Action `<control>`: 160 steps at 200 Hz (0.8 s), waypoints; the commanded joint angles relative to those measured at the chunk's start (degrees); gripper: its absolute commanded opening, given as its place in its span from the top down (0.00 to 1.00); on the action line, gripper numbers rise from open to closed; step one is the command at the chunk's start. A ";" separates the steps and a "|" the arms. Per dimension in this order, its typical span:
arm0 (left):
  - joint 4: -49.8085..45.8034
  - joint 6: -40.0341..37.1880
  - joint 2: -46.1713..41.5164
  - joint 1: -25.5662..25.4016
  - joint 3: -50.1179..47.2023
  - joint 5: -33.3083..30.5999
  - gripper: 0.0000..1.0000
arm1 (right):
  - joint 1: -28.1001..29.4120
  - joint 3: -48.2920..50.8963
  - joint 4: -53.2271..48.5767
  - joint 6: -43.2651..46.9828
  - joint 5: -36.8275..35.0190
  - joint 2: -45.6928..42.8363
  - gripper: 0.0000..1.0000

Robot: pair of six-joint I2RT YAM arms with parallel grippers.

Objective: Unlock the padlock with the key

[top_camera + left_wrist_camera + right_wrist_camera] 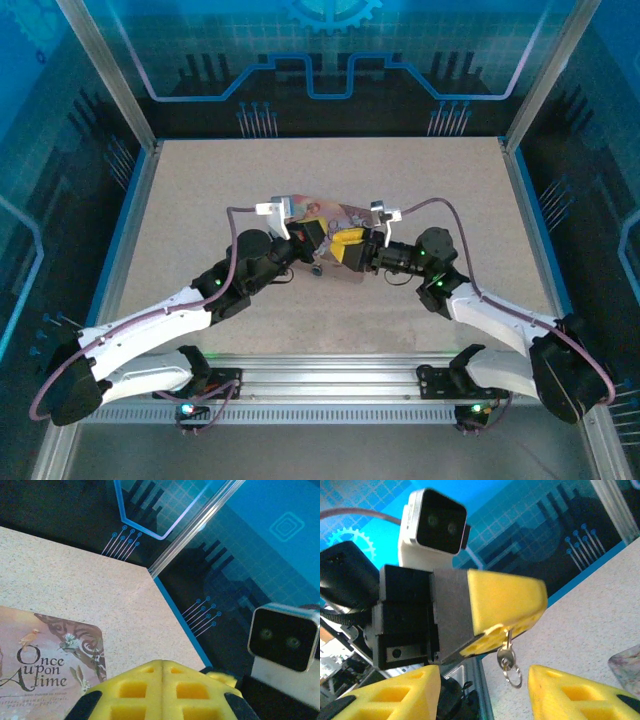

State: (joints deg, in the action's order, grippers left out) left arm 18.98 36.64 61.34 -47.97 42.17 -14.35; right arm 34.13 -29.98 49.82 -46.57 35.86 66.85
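Left gripper (507, 622) has its yellow fingers (505, 595) pressed together on the key (505, 655), which dangles with its ring (514, 676). Right gripper (485, 695) sits spread just below; I'd steady the swing, then close its 2 pads gently.

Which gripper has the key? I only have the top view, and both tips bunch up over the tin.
Observer: The left gripper. In the right wrist view it is pinched shut on the key, which hangs below its tip.
Operator: Right one open?
Observer: Yes. The right gripper is open, with its jaws apart and clear of the key.
Operator: Anything on the key?
Observer: A small ring dangles from its lower end.
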 commanded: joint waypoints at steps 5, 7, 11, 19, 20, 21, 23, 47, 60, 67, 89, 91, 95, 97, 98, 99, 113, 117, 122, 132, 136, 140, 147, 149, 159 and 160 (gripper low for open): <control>3.33 1.74 -1.49 -0.37 -0.62 -1.37 1.00 | 1.62 -0.90 3.47 -0.66 0.07 1.64 0.52; 3.36 1.82 -1.53 -0.37 -0.67 -1.38 1.00 | 1.64 -0.99 3.49 -0.64 0.04 1.78 0.52; 3.49 2.00 -1.57 -0.42 -0.76 -1.33 1.00 | 1.72 -1.09 3.57 -0.69 0.09 2.04 0.53; 4.04 2.28 -1.58 -0.40 -1.01 -1.18 1.00 | 1.97 -1.40 3.72 -0.89 -0.03 2.54 0.53; 4.13 2.37 -1.58 -0.39 -1.03 -1.20 1.00 | 2.03 -1.45 3.71 -0.89 -0.01 2.56 0.53; 4.18 2.42 -1.53 -0.38 -1.03 -1.16 1.00 | 2.05 -1.47 3.71 -0.89 -0.05 2.66 0.54; 4.14 2.50 -1.56 -0.40 -1.08 -1.15 1.00 | 2.07 -1.53 3.73 -1.00 -0.03 2.80 0.54; 4.66 3.19 -1.67 -0.37 -1.40 -0.93 1.00 | 2.30 -2.40 3.99 -1.56 -0.46 3.71 0.57; 4.75 3.33 -1.66 -0.38 -1.52 -0.94 1.00 | 2.34 -2.78 4.11 -1.90 -0.66 4.11 0.59; 4.76 3.43 -1.76 -0.37 -1.64 -1.01 1.00 | 2.42 -2.89 4.07 -2.09 -0.71 4.17 0.60; 5.39 3.78 -1.88 -0.38 -2.13 -1.11 1.00 | 2.65 -3.64 3.99 -2.52 -0.87 4.82 0.64; 5.37 3.79 -1.85 -0.40 -2.10 -1.10 1.00 | 2.69 -3.67 4.00 -2.55 -0.96 4.92 0.64; 5.44 3.85 -1.84 -0.38 -2.15 -1.12 1.00 | 2.65 -3.82 3.97 -2.66 -0.95 5.02 0.65; 5.43 3.87 -1.84 -0.38 -2.20 -1.12 1.00 | 2.68 -3.85 4.00 -2.70 -1.03 5.10 0.65; 5.44 3.87 -1.84 -0.37 -2.19 -1.12 1.00 | 2.69 -3.86 3.98 -2.76 -1.04 5.08 0.66; 5.44 3.87 -1.84 -0.37 -2.19 -1.08 1.00 | 2.69 -3.90 3.97 -2.80 -1.05 5.15 0.66; 5.62 4.03 -1.88 -0.43 -2.43 -1.21 1.00 | 2.69 -4.19 4.11 -3.11 -1.30 5.55 0.69; 5.76 4.03 -1.97 -0.40 -2.45 -1.21 1.00 | 2.70 -4.28 4.14 -3.29 -1.31 5.73 0.70; 5.72 3.96 -2.02 -0.39 -2.53 -1.28 1.00 | 2.73 -4.38 4.14 -3.46 -1.42 5.89 0.71; 5.78 4.01 -2.03 -0.38 -2.62 -1.35 1.00 | 2.75 -4.73 4.22 -3.69 -1.32 6.22 0.73; 5.93 4.05 -2.04 -0.42 -2.70 -1.32 1.00 | 2.74 -4.89 4.25 -3.74 -1.33 6.38 0.74; 5.94 4.12 -2.02 -0.40 -2.71 -1.37 1.00 | 2.83 -4.96 4.31 -3.85 -1.29 6.45 0.75; 5.90 4.14 -2.04 -0.37 -2.78 -1.36 1.00 | 2.87 -5.14 4.25 -3.88 -1.30 6.71 0.77; 5.89 4.20 -2.04 -0.37 -2.79 -1.31 1.00 | 2.87 -5.15 4.30 -3.99 -1.36 6.71 0.77; 6.06 4.25 -2.13 -0.39 -2.93 -1.29 1.00 | 2.87 -5.18 4.36 -4.30 -1.75 6.84 0.79; 6.06 4.24 -2.07 -0.38 -2.91 -1.29 1.00 | 2.92 -5.18 4.34 -4.27 -1.80 6.87 0.79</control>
State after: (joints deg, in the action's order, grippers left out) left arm 22.90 40.58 60.51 -47.97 40.34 -14.37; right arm 36.32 -33.34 51.99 -49.98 34.92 73.08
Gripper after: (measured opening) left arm 0.053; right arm 0.229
